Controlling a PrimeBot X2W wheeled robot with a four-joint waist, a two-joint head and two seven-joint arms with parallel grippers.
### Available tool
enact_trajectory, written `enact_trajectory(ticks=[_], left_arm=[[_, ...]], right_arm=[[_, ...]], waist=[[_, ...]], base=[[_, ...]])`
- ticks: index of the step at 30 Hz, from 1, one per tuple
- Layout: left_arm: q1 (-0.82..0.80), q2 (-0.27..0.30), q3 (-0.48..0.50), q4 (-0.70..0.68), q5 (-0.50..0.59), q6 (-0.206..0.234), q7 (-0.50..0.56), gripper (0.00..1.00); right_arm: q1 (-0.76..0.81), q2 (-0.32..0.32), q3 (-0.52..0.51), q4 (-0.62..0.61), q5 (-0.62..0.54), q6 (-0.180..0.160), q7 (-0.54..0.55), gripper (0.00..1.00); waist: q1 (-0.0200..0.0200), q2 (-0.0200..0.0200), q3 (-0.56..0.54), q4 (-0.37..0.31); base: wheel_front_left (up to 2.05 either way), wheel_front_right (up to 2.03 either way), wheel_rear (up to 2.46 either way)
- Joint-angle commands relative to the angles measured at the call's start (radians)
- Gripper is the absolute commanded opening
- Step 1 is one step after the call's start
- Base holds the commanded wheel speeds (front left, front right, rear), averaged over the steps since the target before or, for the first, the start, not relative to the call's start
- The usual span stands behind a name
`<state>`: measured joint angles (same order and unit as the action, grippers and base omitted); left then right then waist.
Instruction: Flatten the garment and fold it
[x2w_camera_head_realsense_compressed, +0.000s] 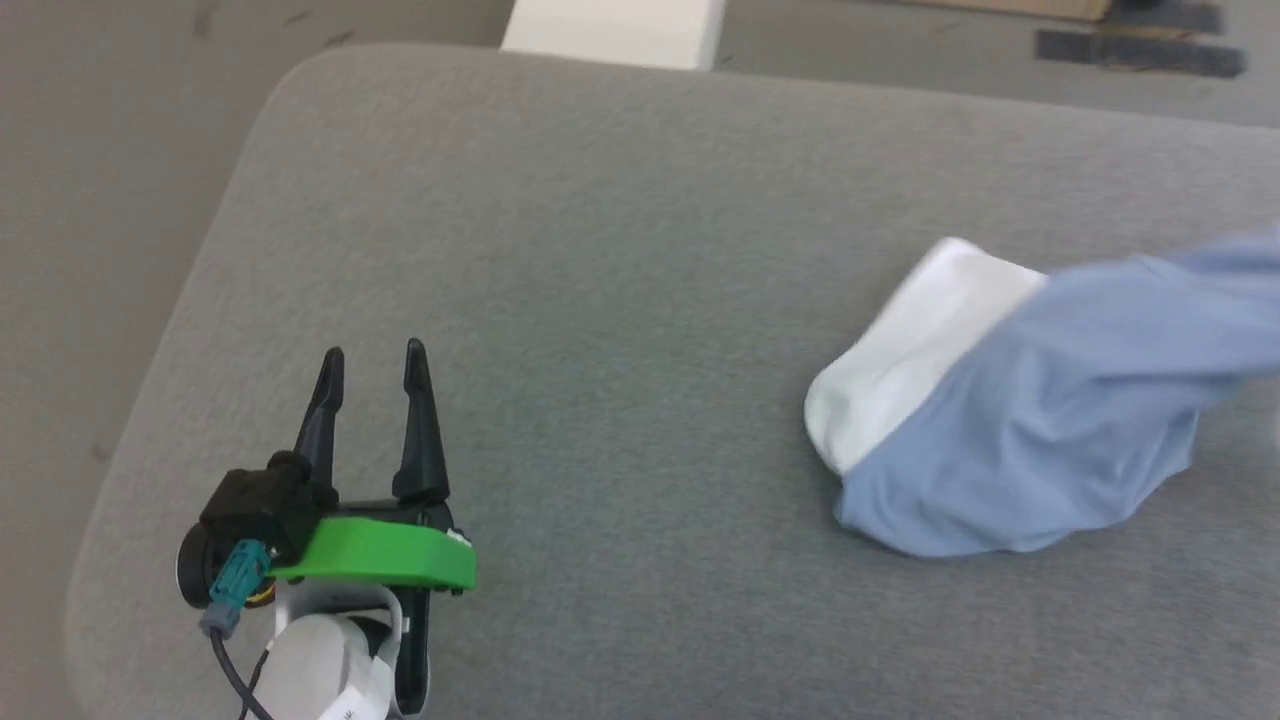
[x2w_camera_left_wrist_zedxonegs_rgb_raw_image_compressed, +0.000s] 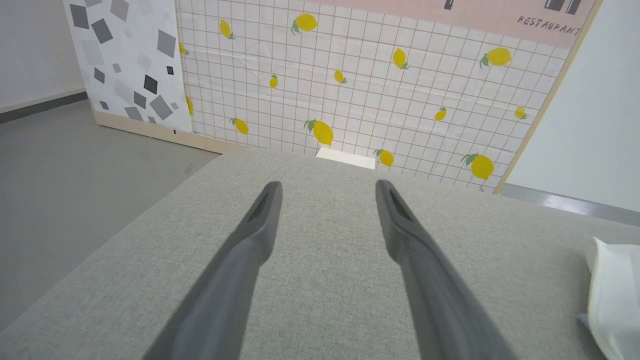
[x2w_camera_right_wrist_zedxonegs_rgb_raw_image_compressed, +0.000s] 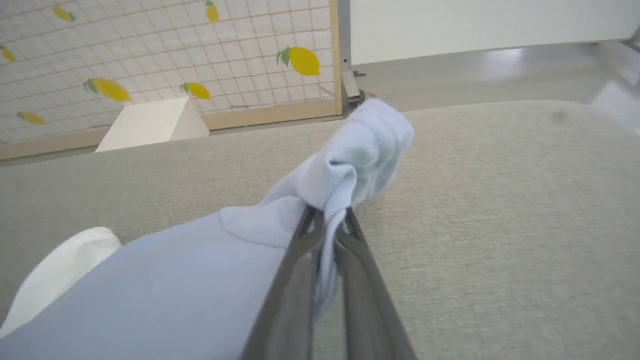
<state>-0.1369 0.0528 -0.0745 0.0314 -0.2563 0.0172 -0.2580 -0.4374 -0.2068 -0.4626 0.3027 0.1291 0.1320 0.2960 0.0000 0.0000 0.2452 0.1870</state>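
Observation:
The garment (x2w_camera_head_realsense_compressed: 1060, 420), a light blue T-shirt with a white inner panel showing at its left end, lies bunched on the right of the grey padded table (x2w_camera_head_realsense_compressed: 620, 250) and stretches off the right edge of the head view. In the right wrist view my right gripper (x2w_camera_right_wrist_zedxonegs_rgb_raw_image_compressed: 327, 220) is shut on a bunched fold of the garment (x2w_camera_right_wrist_zedxonegs_rgb_raw_image_compressed: 350, 155), lifting it above the table. My left gripper (x2w_camera_head_realsense_compressed: 372, 362) rests open over the table's near left with nothing between its fingers. A white corner of the garment (x2w_camera_left_wrist_zedxonegs_rgb_raw_image_compressed: 612, 295) shows at the right edge of the left wrist view.
The table's rounded left corner and edge (x2w_camera_head_realsense_compressed: 170, 330) drop to a grey floor (x2w_camera_head_realsense_compressed: 90, 180). A white block (x2w_camera_head_realsense_compressed: 612, 32) stands past the far edge. A lemon-patterned tiled panel (x2w_camera_left_wrist_zedxonegs_rgb_raw_image_compressed: 360, 80) stands behind the table.

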Motion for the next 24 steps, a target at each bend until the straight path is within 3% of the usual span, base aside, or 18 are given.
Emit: enact_trajectory(ticks=[1, 5, 10, 11, 12, 18, 24], left_arm=[[0.011, -0.003, 0.002, 0.002, 0.015, -0.008, -0.004, 1.0], [0.027, -0.003, 0.0, 0.011, 0.015, -0.014, -0.004, 1.0], [0.034, -0.003, -0.006, 0.018, 0.017, -0.02, -0.004, 1.0], [0.034, -0.003, -0.006, 0.019, 0.018, -0.02, -0.004, 1.0], [0.034, -0.003, -0.005, 0.02, 0.02, -0.022, -0.004, 1.0], [0.029, -0.003, -0.016, 0.031, 0.019, -0.029, -0.004, 1.0], [-0.018, -0.003, -0.117, 0.088, 0.005, -0.061, -0.004, 1.0]], right_arm=[[0.053, 0.023, -0.059, -0.044, -0.016, -0.001, 0.008, 0.0], [0.195, 0.11, -0.225, -0.133, -0.058, -0.001, 0.075, 0.0], [0.322, 0.153, -0.274, -0.133, -0.045, -0.001, 0.175, 0.0], [0.338, 0.155, -0.271, -0.137, -0.039, -0.001, 0.167, 0.7], [0.348, 0.156, -0.266, -0.133, -0.027, -0.001, 0.154, 1.0], [0.395, 0.156, -0.18, -0.147, 0.022, -0.001, -0.098, 1.0], [0.432, 0.156, 0.016, -0.189, 0.065, -0.001, -0.331, 1.0]], waist=[[0.0, 0.0, -0.114, -0.123], [0.0, 0.0, -0.133, -0.158], [0.0, 0.0, -0.141, -0.189], [0.0, 0.0, -0.142, -0.194], [0.0, 0.0, -0.144, -0.198], [0.0, 0.0, -0.144, -0.214], [0.0, 0.0, -0.117, -0.238]], base=[[0.0, 0.0, 0.0], [0.0, 0.0, 0.0], [0.0, 0.0, 0.0], [0.0, 0.0, 0.0], [0.0, 0.0, 0.0], [0.0, 0.0, 0.0], [0.0, 0.0, 0.0]])
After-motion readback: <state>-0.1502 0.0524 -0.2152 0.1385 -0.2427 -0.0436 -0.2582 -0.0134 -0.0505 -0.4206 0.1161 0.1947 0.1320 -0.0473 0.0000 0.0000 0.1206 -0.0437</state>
